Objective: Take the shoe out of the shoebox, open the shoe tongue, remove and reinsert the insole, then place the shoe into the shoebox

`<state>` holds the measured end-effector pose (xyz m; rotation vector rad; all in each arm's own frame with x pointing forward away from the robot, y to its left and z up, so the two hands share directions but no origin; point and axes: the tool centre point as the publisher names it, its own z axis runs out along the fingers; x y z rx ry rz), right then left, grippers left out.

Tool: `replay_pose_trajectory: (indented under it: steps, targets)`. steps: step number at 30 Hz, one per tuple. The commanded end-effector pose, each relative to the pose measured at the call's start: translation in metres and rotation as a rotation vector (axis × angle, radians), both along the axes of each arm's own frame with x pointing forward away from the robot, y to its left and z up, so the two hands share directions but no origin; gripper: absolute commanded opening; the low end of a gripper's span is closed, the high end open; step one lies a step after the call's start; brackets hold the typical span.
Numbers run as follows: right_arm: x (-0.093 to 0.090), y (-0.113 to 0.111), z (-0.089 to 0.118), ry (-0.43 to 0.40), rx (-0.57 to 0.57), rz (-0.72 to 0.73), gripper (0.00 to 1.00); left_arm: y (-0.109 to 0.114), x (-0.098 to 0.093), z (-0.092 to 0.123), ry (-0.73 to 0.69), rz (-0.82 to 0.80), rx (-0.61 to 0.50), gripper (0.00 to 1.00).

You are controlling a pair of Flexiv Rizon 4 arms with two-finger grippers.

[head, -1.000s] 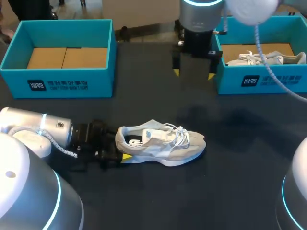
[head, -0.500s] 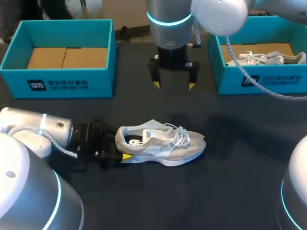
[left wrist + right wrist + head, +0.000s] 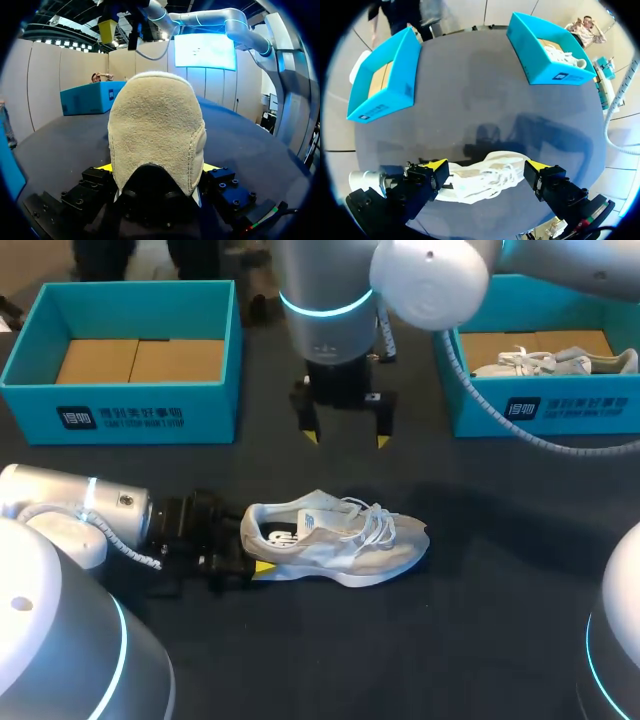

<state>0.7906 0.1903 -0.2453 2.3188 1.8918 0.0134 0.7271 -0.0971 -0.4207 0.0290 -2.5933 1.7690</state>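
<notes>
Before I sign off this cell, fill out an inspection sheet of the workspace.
Surface: dark matte table.
Job's things: white and grey suede sneaker upright on its sole mid-table; empty teal cardboard shoebox far left; second teal shoebox far right, holding another white shoe.
Clutter: nothing seen.
Claws: left claw shut on the sneaker's heel; right claw open, hovering above the table beyond the sneaker.
Cables: coiled grey cable hanging from the right arm past the second shoebox.
Surroundings: people, walls and a wall screen.
</notes>
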Motion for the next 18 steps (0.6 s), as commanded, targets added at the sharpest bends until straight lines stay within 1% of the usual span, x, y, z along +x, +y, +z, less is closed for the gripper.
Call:
replay_pose_trajectory:
  steps: [1, 6, 7, 11, 13, 18]
  targets:
    - [0.000, 0.002, -0.001, 0.000, -0.002, -0.002, 1.00, -0.001, 0.002, -0.004, 0.000, -0.002, 0.003, 0.00]
    - [0.000, 0.002, -0.001, 0.000, -0.002, -0.002, 1.00, -0.001, 0.002, -0.004, 0.000, -0.002, 0.003, 0.00]
    - [0.001, 0.004, -0.004, 0.012, 0.005, 0.005, 1.00, -0.001, 0.002, -0.004, 0.000, -0.002, 0.003, 0.00]
    - [-0.002, 0.012, -0.010, -0.007, 0.022, -0.027, 1.00, -0.001, 0.002, -0.004, 0.000, -0.002, 0.003, 0.00]
    - [-0.003, 0.014, -0.012, 0.003, 0.028, -0.034, 1.00, -0.001, 0.002, -0.004, 0.000, -0.002, 0.003, 0.00]
    - [-0.008, 0.022, -0.014, -0.007, 0.036, -0.070, 1.00, -0.001, 0.002, -0.004, 0.000, -0.002, 0.003, 0.00]
